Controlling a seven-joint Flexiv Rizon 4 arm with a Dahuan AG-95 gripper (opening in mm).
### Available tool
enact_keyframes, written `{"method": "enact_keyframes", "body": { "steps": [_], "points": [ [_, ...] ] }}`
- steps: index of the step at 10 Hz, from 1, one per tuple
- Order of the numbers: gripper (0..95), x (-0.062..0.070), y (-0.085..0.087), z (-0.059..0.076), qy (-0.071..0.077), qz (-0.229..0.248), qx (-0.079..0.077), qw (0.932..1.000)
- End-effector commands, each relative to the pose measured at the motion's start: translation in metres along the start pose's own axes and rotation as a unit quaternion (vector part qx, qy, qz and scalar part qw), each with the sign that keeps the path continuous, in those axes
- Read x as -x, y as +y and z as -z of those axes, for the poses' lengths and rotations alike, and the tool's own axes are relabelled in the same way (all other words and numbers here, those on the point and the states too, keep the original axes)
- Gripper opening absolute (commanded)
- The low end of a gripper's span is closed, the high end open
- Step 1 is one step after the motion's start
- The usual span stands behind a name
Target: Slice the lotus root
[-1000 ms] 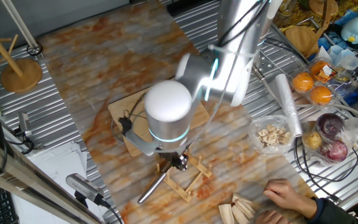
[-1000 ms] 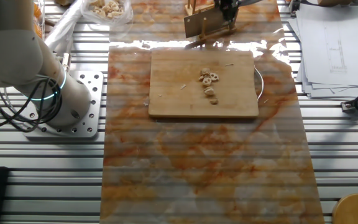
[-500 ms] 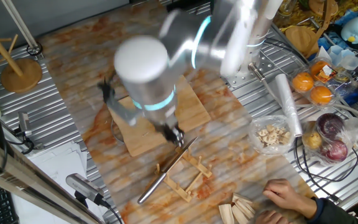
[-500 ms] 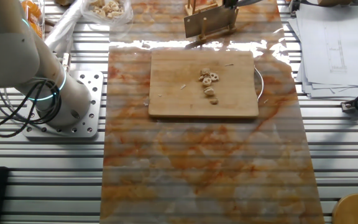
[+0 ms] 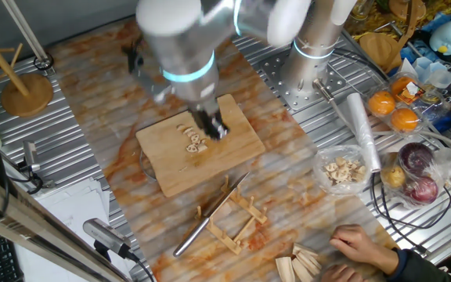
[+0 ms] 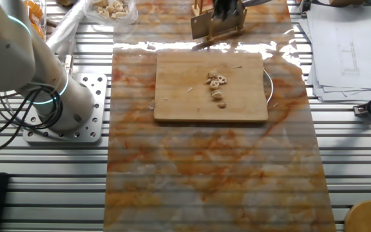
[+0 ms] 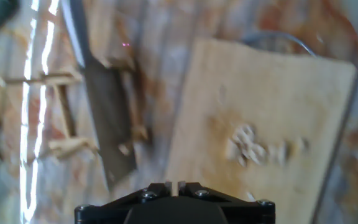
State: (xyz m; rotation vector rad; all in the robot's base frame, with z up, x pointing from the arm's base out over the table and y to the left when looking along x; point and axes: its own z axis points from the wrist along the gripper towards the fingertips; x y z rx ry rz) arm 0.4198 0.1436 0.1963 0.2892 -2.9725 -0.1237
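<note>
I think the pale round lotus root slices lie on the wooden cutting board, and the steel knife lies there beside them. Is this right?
Not quite. The pale lotus root slices do lie on the wooden cutting board, but the steel knife is off the board, resting on the small wooden rack on the table. One fixed view shows this clearly.

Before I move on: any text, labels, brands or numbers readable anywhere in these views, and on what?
None can be read.
Sheets of paper beside the table: faint printed lines, too small to read.
Cutting board, knife, lotus root slices: no markings visible.
Hand view: too blurred for any text.
</note>
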Motion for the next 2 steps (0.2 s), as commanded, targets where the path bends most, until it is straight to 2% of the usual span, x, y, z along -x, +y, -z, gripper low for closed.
{"method": "enact_keyframes", "body": {
  "steps": [1,2],
  "points": [
    [0.0,-0.0261,-0.0166,-0.0033,-0.006,0.031,-0.001,0.9995],
    [0.0,-0.0295,-0.0173,-0.0049,-0.009,0.035,0.000,0.9993]
  ]
}}
